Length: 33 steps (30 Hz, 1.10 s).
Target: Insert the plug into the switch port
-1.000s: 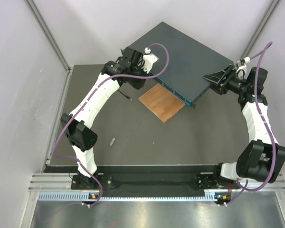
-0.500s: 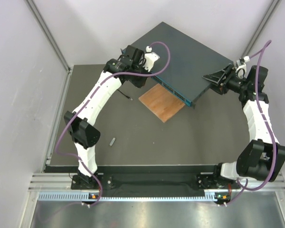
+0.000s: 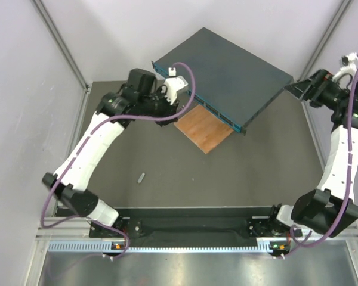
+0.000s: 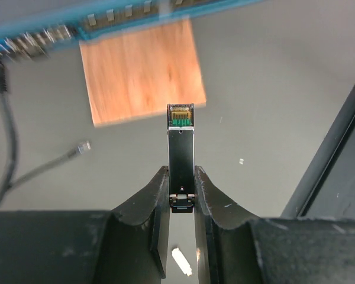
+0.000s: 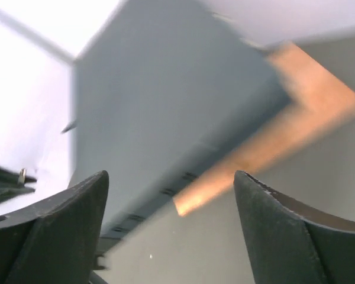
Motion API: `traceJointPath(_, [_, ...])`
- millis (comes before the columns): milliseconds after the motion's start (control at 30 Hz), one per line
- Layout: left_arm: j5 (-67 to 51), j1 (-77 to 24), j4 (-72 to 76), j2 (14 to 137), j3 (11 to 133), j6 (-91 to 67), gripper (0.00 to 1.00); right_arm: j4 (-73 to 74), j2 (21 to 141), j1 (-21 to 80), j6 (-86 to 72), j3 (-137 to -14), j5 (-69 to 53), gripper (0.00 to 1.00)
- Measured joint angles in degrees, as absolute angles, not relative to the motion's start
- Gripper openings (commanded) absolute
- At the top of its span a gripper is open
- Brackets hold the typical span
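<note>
Dark tabletop (image 3: 256,173) is occupied at the far side by the switch (image 3: 227,71). Near its teal port face, the plug (image 4: 181,133) is clamped in the left gripper (image 4: 181,177), long axis aimed at that face. The right gripper (image 5: 170,177) is spread, empty, off the switch's right corner.

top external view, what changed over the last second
The right gripper came off the switch's right edge, opened wider and drew back to the right. The left gripper eased slightly back from the switch front, elbow swinging out left, still clamping the plug. Switch and wooden board stayed put.
</note>
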State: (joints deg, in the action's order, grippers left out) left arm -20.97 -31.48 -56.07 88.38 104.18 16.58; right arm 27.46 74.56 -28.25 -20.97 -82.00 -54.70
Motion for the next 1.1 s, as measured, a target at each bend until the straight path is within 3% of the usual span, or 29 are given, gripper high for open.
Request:
traceJointPath(200, [-24.36,-31.48,-47.86,79.66,97.36,15.07,0.06,19.62,72.07,-6.39,-24.27,-85.41,-54.24,0.79])
traceJointPath(367, [-23.94,-31.55,-40.95,77.03,91.39,13.06,0.11,13.8,76.99,12.51,-28.71,-87.79,-53.21,0.73])
traceJointPath(600, [-21.52,-31.55,-35.66,74.81,87.74,11.88,0.14,9.8,87.94,25.15,-34.74,-90.11,-49.23,0.71])
traceJointPath(800, [-21.39,-31.59,-33.67,73.63,87.7,11.9,0.14,7.92,90.63,29.17,-38.44,-90.11,-46.98,0.66])
traceJointPath(1033, [-21.32,-31.57,-32.95,73.6,87.24,11.94,0.14,3.73,91.26,29.89,-42.7,-90.13,-46.85,0.36])
traceJointPath(1100, [-21.32,-31.59,-32.95,73.6,87.02,11.94,0.14,2.17,91.42,30.15,-44.07,-90.04,-46.87,0.23])
